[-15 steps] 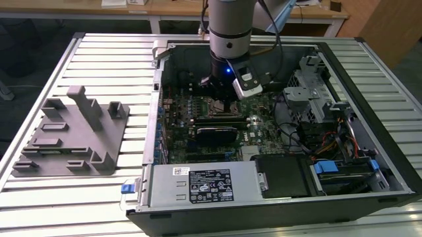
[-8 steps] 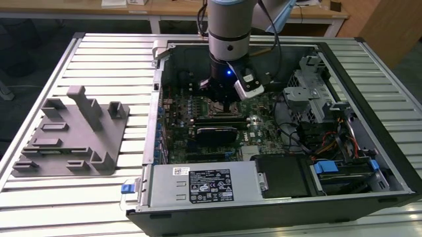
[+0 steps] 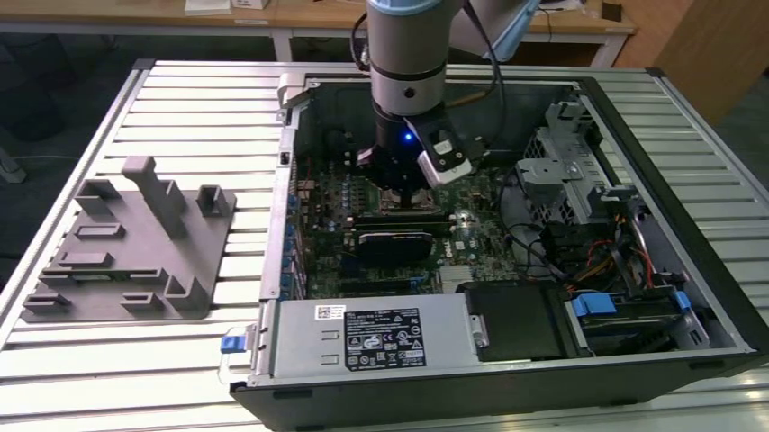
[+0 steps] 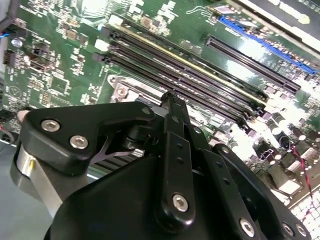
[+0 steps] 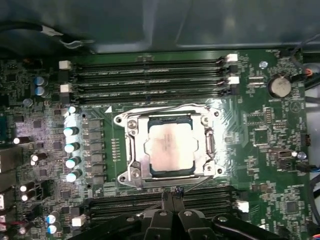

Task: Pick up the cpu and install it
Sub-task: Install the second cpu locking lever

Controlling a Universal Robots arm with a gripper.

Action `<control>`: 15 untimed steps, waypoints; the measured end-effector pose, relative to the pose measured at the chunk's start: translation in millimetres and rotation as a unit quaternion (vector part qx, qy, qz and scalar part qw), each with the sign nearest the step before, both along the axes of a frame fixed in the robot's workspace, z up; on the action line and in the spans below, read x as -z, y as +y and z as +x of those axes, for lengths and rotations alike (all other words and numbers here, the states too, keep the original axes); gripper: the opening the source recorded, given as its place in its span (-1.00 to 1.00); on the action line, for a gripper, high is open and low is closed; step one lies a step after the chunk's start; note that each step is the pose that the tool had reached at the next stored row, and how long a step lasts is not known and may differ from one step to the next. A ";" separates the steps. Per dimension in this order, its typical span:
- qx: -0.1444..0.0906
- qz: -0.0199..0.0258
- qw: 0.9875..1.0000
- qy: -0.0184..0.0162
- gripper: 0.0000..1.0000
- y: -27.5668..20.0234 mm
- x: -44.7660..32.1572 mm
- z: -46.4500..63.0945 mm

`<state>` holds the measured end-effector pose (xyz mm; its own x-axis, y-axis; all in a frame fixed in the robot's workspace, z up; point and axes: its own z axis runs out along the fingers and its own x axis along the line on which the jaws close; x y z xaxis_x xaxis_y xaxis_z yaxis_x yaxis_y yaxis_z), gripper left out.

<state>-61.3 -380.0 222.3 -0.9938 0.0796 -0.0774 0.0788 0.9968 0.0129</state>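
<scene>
One open computer case (image 3: 673, 117) lies on a slatted metal table (image 3: 180, 108), its motherboard (image 5: 260, 145) exposed. Seated in the socket frame (image 5: 131, 172) is the cpu (image 5: 170, 148), silver top showing. Just above hangs the gripper (image 5: 172, 191), fingers pressed together and empty. Memory slots (image 5: 150, 75) flank the socket; a grey moulded tray (image 3: 121, 261) sits beside the case

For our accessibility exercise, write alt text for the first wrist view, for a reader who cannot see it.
A silver cpu sits inside the metal socket frame at the centre of a green motherboard. Memory slots run along two opposite sides of the socket, and the black gripper hangs just beside the frame.
</scene>
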 end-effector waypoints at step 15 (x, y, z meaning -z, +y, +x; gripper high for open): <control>0.000 0.009 1.000 0.000 -0.79 -8.4 7.5 -22.4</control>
